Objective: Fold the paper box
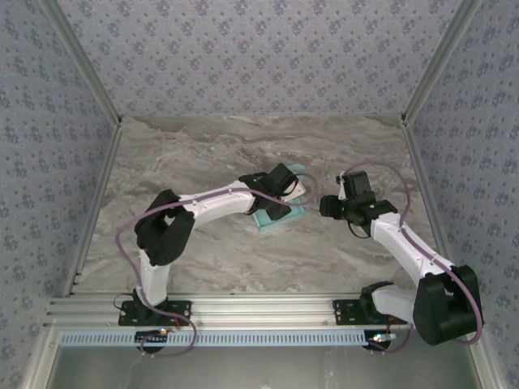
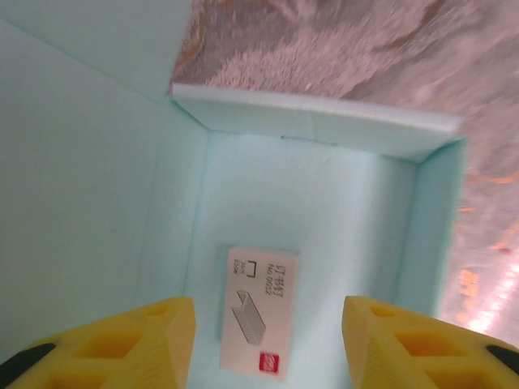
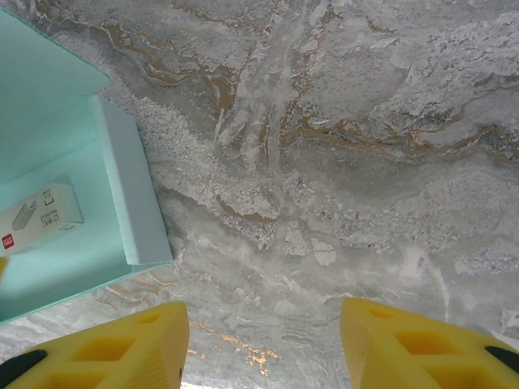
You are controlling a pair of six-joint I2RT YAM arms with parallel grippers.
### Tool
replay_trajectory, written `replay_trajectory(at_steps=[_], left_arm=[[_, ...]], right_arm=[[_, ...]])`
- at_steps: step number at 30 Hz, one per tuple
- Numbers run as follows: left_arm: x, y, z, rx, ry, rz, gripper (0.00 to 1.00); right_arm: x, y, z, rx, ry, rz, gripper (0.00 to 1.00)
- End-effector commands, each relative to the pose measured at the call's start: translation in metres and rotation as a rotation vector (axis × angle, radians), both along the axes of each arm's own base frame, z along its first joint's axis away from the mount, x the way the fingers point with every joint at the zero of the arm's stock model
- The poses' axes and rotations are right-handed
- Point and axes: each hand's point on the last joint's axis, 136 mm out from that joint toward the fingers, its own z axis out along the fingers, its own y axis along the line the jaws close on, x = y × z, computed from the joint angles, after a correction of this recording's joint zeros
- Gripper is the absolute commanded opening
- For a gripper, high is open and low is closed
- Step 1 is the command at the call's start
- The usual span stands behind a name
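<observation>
ok so quick rundown of what you had there: your left gripper (image 2: 268,344) was hanging right over the paper box (image 2: 324,203), pointing down into it, and in the left wrist cam both yellow fingers (image 2: 154,336) stood well apart w/ a wide gap between them. Nothing was pinched in there afaict. A small white pack (image 2: 258,320) w/ a red logo lay flat on the box floor, showing in the gap between the fingers, but I couldn't tell if the tips were touching the card or just hovering. The box itself was pale turquoise, open on top, side walls standing up and one wide flap rising on the left side of that view. From the top cam the box (image 1: 276,217) sat about mid table (image 1: 203,154), half hidden under the left gripper (image 1: 288,188). Your right gripper (image 1: 328,204) was just beside the box on its right, not touching it. In the right wrist cam that gripper (image 3: 263,344) was spread about the same, roughly halfway open, fingers (image 3: 405,344) over bare marble, holding nothing, w/ the box (image 3: 122,186) and the white pack (image 3: 40,215) off to the left edge of the view.
</observation>
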Motion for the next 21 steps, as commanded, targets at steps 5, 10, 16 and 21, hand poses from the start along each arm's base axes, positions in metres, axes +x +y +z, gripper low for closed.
replay_trajectory(at_steps=[5, 10, 16, 21], left_arm=[[-0.051, 0.005, 0.092, -0.315, 0.088, -0.02, 0.52], [-0.066, 0.048, 0.119, -0.411, 0.087, 0.098, 0.54], [-0.046, 0.119, 0.117, -0.47, 0.047, 0.411, 0.64], [-0.018, 0.149, 0.092, -0.561, 0.166, 0.613, 0.67]], right_arm=[[0.016, 0.028, 0.033, 0.038, -0.135, 0.179, 0.59], [0.04, 0.047, 0.056, 0.031, -0.268, 0.3, 0.63], [0.075, 0.064, 0.061, 0.009, -0.315, 0.387, 0.64], [0.09, 0.079, 0.055, -0.038, -0.307, 0.464, 0.65]])
